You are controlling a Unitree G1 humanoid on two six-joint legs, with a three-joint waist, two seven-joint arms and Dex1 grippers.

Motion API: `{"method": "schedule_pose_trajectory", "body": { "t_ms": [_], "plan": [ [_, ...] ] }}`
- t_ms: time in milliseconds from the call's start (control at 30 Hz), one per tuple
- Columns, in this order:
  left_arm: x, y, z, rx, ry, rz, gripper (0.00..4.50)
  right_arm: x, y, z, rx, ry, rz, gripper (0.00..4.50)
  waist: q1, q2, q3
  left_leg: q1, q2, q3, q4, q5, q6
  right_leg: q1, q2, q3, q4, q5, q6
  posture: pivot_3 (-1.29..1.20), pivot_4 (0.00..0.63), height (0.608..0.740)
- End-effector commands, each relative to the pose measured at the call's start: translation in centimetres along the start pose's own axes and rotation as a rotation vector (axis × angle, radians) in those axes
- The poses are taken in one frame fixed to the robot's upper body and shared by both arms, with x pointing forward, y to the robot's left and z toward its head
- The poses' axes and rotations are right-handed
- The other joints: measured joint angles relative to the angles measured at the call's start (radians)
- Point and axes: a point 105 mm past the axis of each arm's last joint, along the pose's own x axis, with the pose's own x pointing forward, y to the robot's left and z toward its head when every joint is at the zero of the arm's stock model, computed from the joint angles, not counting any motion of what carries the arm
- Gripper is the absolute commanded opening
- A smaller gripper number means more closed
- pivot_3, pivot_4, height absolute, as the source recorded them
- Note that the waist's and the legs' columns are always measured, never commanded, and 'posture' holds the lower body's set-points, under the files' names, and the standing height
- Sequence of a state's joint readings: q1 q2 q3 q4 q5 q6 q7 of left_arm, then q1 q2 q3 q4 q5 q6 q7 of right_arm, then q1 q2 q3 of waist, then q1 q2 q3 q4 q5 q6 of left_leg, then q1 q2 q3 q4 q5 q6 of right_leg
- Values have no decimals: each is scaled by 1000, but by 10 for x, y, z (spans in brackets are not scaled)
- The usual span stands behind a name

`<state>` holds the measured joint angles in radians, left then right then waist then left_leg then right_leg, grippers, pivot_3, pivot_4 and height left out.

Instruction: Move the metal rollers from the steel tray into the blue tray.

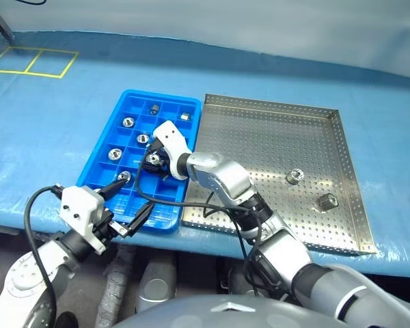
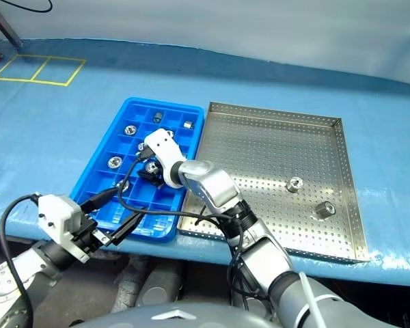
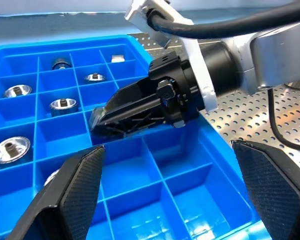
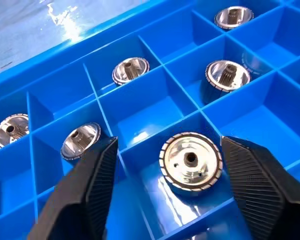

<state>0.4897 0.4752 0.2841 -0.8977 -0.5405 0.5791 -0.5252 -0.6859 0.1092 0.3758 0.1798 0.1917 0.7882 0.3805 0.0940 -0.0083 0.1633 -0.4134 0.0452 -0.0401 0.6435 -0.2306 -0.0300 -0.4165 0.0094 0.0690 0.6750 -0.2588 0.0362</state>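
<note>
The blue tray is lying just left of the steel tray, their long sides touching. Several metal rollers are sitting singly in the blue tray's compartments; two more are resting apart on the steel tray's right half. The right gripper is hanging over the blue tray, the left gripper at its near edge.

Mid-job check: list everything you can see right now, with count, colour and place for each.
Bright blue plastic compartment tray: one, on the table, left of the steel tray.
Grey perforated steel tray: one, on the table, right of the blue one.
Shiny silver metal rollers: two left in the steel tray; several in blue compartments, one lying between the right gripper's fingers.
Blue table cover: one, under both trays.
Yellow floor-style markings: far left corner.
Left gripper: open, at the blue tray's near edge.
Right gripper: open, over the blue tray.
</note>
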Motion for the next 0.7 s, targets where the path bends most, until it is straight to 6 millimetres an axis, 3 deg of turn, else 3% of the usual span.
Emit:
{"method": "schedule_pose_trajectory", "body": {
  "t_ms": [33, 133, 233, 367, 533, 700],
  "plan": [
    [7, -4, 6, 9, -23, -58, 4500, -30, -12, 44, -36, -215, -69, 3304, 0, 0, 0, 0, 0, 0, 0, 0, 0, 0, 0, 0, 0, 0, 0, 275, 150, 740],
    [16, -6, 9, 16, -29, -107, 4500, -63, -42, 56, -103, -292, -248, 3304, -4, 0, 0, 0, 0, 0, 1, 0, 0, 1, 0, 0, -1, 0, 0, 224, 150, 740],
    [24, -9, 11, 23, -35, -156, 4500, -96, -73, 52, -114, -287, -441, 3304, -13, 0, 0, 0, -1, 1, 1, 0, 0, 1, -1, 0, -2, 0, 1, 178, 150, 740],
    [38, -16, 17, 37, -53, -244, 4500, -162, -114, 14, -32, -181, -733, 3304, -28, 0, 0, -1, -1, 1, 1, 0, 0, 1, -1, 1, -2, 1, 1, 116, 150, 740],
    [51, -17, 19, 51, -51, -298, 4500, -215, -127, -26, 56, -60, -967, 3304, -77, 0, 0, -1, -1, 1, -1, -1, -1, 0, 0, 2, -2, 3, 5, 54, 150, 740],
    [66, -21, 19, 68, -45, -345, 4500, -231, -120, -50, 140, -6, -1022, 3304, -122, 0, 0, 1, 0, 2, -1, -1, -1, 0, 1, 3, 0, 3, 5, -3, 150, 740]
  ]
}}
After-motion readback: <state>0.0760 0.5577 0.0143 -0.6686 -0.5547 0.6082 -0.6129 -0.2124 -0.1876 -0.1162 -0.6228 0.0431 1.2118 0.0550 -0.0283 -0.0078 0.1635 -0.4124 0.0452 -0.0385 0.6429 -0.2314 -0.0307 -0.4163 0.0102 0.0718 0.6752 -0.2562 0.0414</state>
